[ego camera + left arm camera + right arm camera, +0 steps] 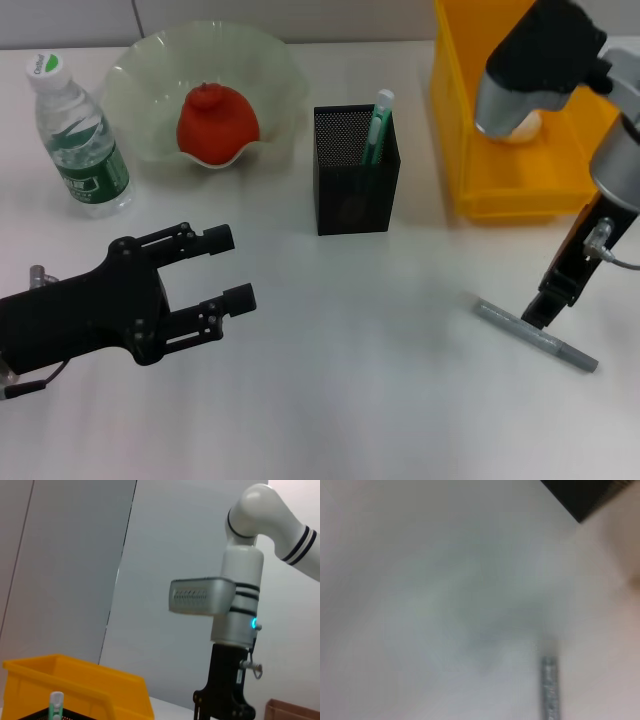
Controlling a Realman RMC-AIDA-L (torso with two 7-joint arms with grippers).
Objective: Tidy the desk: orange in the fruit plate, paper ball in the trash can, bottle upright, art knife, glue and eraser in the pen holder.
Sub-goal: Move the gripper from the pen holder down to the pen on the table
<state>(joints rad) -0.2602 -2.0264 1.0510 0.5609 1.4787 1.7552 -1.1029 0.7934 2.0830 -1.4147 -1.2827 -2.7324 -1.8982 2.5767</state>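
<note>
The left gripper's (232, 268) two black fingers (226, 299) stand wide apart with nothing between them, hovering over the near left part of the desk (350, 400). The right gripper (532, 318) is down at the near right, its tip at the art knife (536, 335); whether its fingers are parted or closed on it cannot be made out.

The desk is a plain white surface, matte and unmarked. At its far left corner the bottle (80, 135) stands upright, clear plastic with a white cap and a green label. Just beside it, along the far edge, sits the fruit plate (150, 70), a pale green bowl with a wavy rim, and the orange (217, 124) lies inside it. Near the middle of the desk stands the pen holder (356, 170), a square black mesh cup, with a green-and-white glue stick (379, 125) poking up from its far right corner. Toward the far right corner is a yellow bin (510, 170) serving as the trash can, with a pale rounded thing, partly hidden by the right arm, inside it. The art knife, a slim grey bar, lies flat and slanted on the near right part of the desk, well apart from the pen holder.

In the left wrist view, the room behind is plain light-grey wall panels (75, 570) with a dark seam running down between them, and a brown box edge (295, 710) shows past the right arm. The right wrist view shows bare desk, one end of the art knife (550, 685) and a dark corner that is probably the pen holder.
</note>
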